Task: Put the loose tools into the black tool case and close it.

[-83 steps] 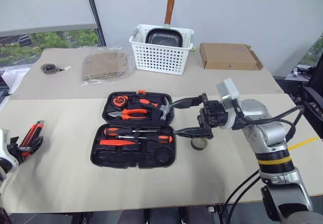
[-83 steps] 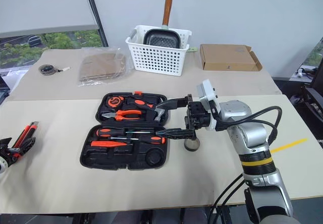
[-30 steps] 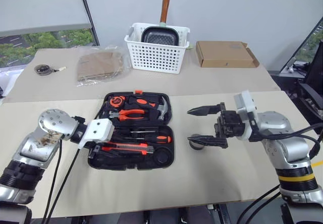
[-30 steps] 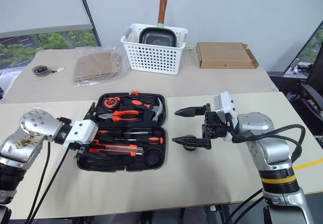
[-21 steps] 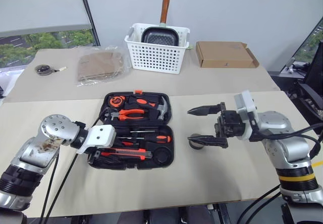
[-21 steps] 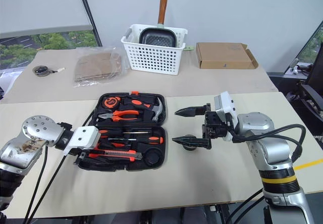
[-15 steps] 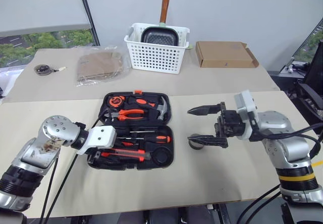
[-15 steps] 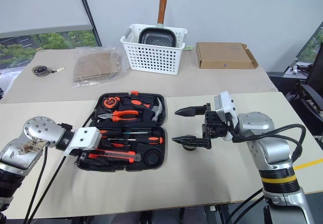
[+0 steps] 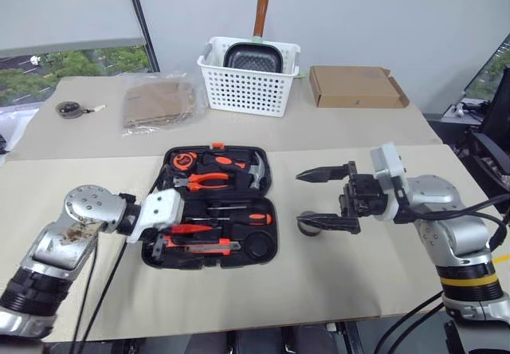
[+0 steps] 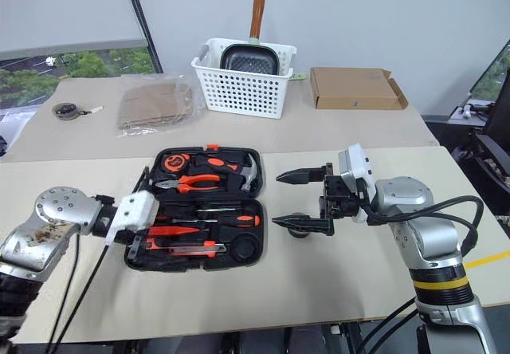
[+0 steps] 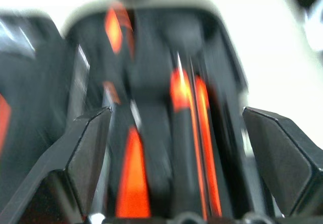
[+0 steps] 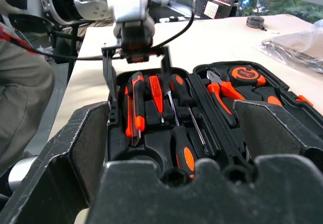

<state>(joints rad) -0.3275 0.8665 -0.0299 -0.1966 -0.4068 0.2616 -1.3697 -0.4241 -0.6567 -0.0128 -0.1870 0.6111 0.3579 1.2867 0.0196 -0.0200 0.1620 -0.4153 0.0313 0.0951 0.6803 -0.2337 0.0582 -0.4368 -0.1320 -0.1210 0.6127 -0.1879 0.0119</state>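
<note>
Both claws, left (image 9: pixel 171 238) and right (image 9: pixel 325 198), are spread empty; watch the tape ring (image 9: pixel 307 223) outside the case (image 9: pixel 267 180), easy to forget before closing.

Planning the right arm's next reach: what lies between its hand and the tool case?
Only the small tape ring, under the right hand; otherwise bare table up to the black tool case, per the eye views.

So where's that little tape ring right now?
In the head views, the tape ring sits on the table just right of the open black tool case, directly beneath the lower finger of the right gripper.
</note>
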